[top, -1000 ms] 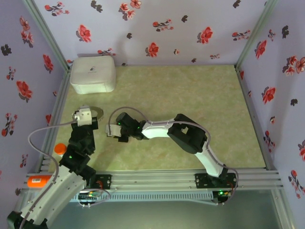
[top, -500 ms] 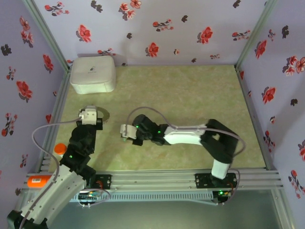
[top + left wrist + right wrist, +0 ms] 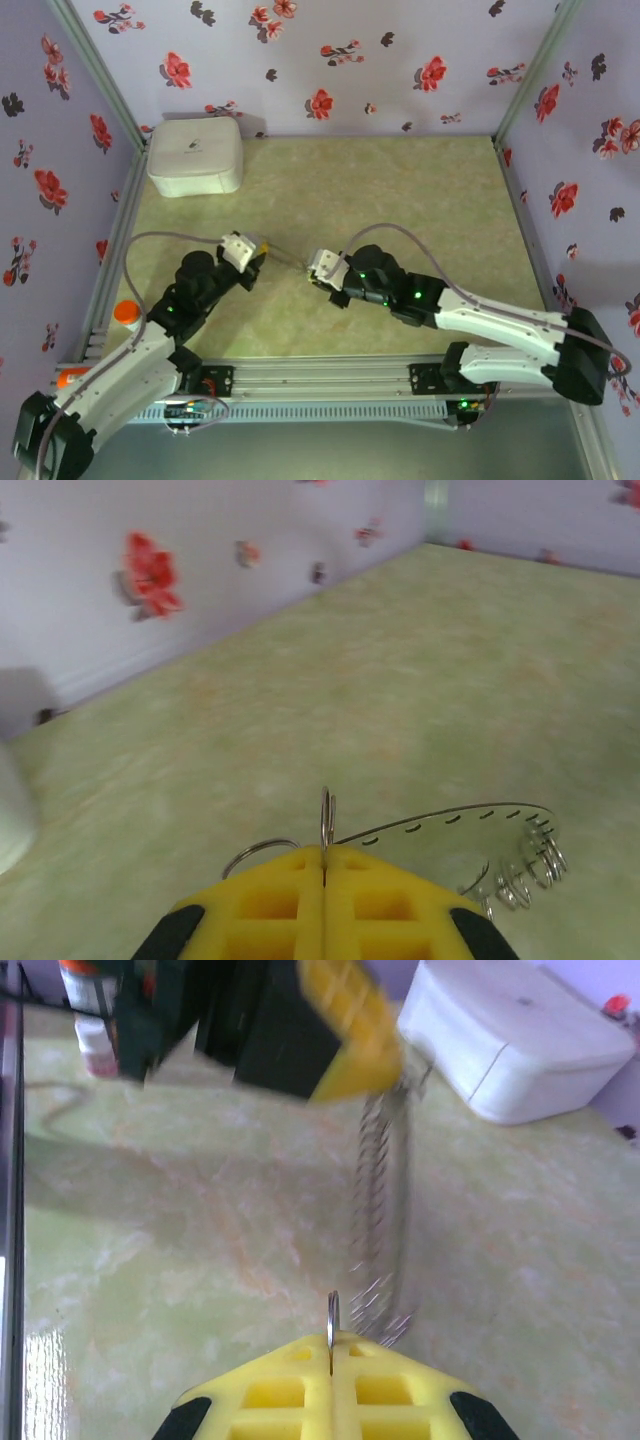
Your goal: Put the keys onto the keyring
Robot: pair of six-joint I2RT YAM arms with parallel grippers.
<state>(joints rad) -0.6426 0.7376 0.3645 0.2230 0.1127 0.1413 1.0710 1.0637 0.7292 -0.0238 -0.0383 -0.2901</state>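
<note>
Both arms have shifted in the last half second. The left gripper (image 3: 256, 250) has swung from the 9 o'clock edge toward the middle of the table (image 3: 420, 190), bringing the keyring (image 3: 285, 258) along. The right arm now lies low with its elbow out at 4 o'clock, and the right gripper (image 3: 314, 266) has drawn toward the centre.

From above, the table is pale green and marbled, with lilac flowered walls (image 3: 350, 60) on three sides and a metal rail (image 3: 340, 378) at 6 o'clock. The keyring spans the gap between the two grippers as a thin line. A white box (image 3: 195, 155) sits at 10 o'clock, well apart. An orange-capped bottle (image 3: 124, 312) stands at 8 o'clock beside the left arm.

On the left wrist view, the left gripper (image 3: 324, 865) is clenched, its yellow fingers (image 3: 270, 905) pressed flat on the keyring (image 3: 450, 823). The slotted arc of the keyring curves toward 3 o'clock and ends in small wire coils.

On the right wrist view, the right gripper (image 3: 331, 1350) is clamped on a small metal loop (image 3: 332, 1312) seen edge-on. The keyring (image 3: 380, 1190), blurred, hangs from the left gripper (image 3: 350, 1030) at 12 o'clock down to just beside that loop. Whether the two touch cannot be told. The white box (image 3: 520, 1040) lies at 1 o'clock.
</note>
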